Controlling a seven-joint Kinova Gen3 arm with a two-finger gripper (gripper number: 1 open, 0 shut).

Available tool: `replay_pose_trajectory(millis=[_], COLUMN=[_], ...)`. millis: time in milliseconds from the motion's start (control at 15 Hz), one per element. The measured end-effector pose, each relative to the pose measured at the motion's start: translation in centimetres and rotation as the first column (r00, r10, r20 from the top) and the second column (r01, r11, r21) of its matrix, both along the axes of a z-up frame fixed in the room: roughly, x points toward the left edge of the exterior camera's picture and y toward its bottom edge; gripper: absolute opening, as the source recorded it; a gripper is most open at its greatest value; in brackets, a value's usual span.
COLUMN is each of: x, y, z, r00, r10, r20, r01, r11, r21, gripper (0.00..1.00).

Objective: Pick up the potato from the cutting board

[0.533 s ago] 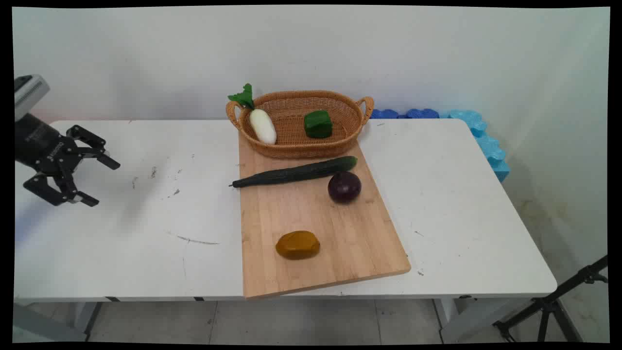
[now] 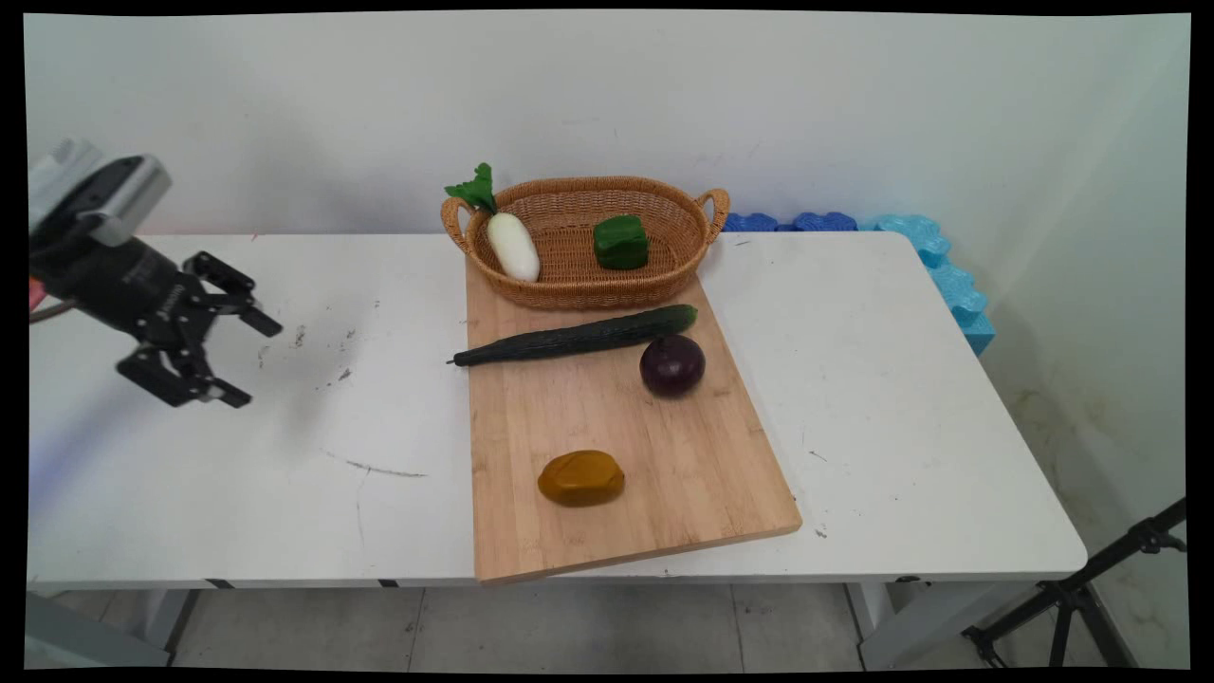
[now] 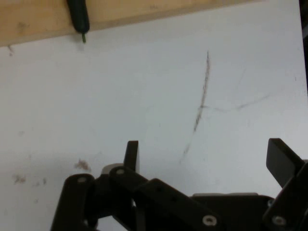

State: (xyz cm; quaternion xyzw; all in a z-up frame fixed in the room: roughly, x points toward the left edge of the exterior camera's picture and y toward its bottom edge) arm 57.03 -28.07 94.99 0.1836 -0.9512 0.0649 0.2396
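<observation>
Black gripper [image 2: 243,362], mine, jaws spread wide, holding nothing, hovering over the left part of the white table [image 2: 901,379], well apart from everything else. Below me in the hand view only bare tabletop with grey scuff marks [image 3: 202,96]; both my fingers [image 3: 131,155] stick up with a wide gap between.

Counts: one wooden cutting board [image 2: 607,427], one wicker basket [image 2: 569,275], one cucumber [image 2: 579,337], one purple onion [image 2: 672,364], one brown potato [image 2: 581,477], one white radish [image 2: 512,245] with green leaves, one green pepper [image 2: 621,241].

Basket sits at the board's far end; radish leans in its left side, pepper right of centre inside. Cucumber lies across the board just in front of the basket, thin tip overhanging the board's left edge; that tip [image 3: 79,19] and board edge [image 3: 38,21] show at the top of the hand view. Onion just beside the cucumber's thick end. Potato alone nearer the front edge.

Nothing between me and the board but table. Blue foam pieces [image 2: 948,275] along the far right corner; black tripod [image 2: 1072,598] on the floor at right.
</observation>
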Motion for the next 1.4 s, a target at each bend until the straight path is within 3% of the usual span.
replay_pose_trajectory(millis=[667, 1400], x=[-11.5, -20.3], y=[-2.9, -4.2], z=[-3.4, -6.3], r00=[0.999, 0.996], r10=[0.011, -0.02], r20=[-0.042, -0.09], r01=[-0.01, 0.024], r11=[1.0, 0.999], r21=[0.025, 0.039], gripper=[1.0, 1.0])
